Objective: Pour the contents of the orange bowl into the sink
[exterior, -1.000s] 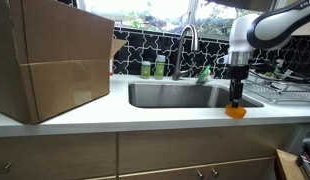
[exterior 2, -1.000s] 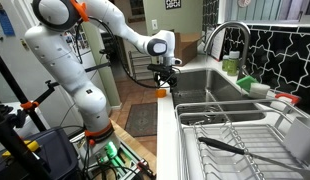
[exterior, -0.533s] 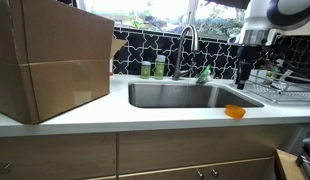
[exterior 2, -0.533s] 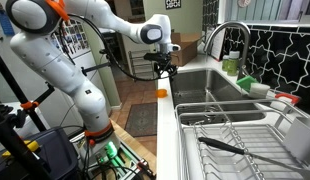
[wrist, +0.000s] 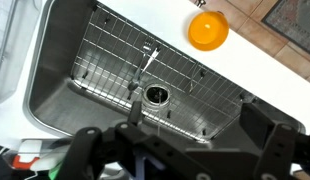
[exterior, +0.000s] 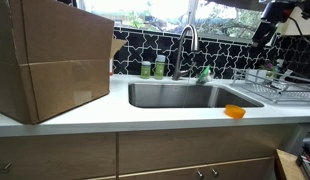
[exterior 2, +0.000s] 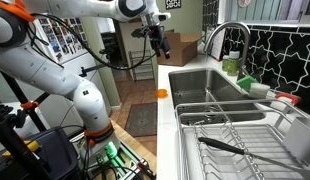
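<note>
The orange bowl [exterior: 235,111] sits upright on the white countertop at the sink's front corner; it also shows in an exterior view [exterior 2: 162,93] and in the wrist view [wrist: 208,30]. It is empty. The sink [exterior: 185,97] is a steel basin with a wire grid on its floor [exterior 2: 217,84] [wrist: 61,92]. My gripper [exterior: 263,34] [exterior 2: 152,37] is high above the counter, well apart from the bowl. In the wrist view its fingers [wrist: 180,150] are spread wide and hold nothing.
A large cardboard box [exterior: 53,60] stands on the counter beside the sink. A wire dish rack [exterior: 281,88] [exterior 2: 233,138] is on the other side. The gooseneck faucet [exterior: 187,44] [exterior 2: 223,35], soap bottles [exterior: 152,68] and a green sponge [exterior: 204,73] are behind the basin.
My gripper has let go of the orange bowl, risen and swung away from it. The bowl stays on the counter at the sink's corner.
</note>
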Controlling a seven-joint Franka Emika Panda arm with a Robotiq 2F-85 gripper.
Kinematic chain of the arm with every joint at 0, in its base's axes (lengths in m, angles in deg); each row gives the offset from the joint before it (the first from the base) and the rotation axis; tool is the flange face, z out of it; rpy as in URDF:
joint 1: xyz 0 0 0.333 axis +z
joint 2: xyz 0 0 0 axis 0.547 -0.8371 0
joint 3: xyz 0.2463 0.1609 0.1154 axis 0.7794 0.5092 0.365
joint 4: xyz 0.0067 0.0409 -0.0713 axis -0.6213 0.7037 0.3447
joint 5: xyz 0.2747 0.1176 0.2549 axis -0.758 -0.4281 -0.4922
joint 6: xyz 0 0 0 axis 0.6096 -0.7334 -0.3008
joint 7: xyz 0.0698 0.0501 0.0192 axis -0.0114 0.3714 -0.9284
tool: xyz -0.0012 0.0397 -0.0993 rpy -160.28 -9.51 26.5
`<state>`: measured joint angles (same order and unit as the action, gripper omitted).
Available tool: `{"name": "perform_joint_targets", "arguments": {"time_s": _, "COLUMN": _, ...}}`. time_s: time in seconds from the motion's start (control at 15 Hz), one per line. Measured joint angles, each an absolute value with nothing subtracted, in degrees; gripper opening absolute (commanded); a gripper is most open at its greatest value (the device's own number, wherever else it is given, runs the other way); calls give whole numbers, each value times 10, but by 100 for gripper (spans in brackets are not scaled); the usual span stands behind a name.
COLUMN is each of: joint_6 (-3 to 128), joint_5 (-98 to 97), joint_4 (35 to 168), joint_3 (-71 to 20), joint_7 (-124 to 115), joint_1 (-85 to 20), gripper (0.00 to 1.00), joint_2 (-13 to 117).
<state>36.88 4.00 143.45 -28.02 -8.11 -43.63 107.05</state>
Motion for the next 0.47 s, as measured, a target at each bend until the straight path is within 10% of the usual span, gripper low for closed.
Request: {"name": "perform_joint_targets", "arguments": {"time_s": 0.47, "joint_6": 383, "joint_5": 63, "joint_4": 1426, "joint_3": -259, "joint_7": 29, "joint_1": -468, "gripper": 100, "joint_2": 1072}}
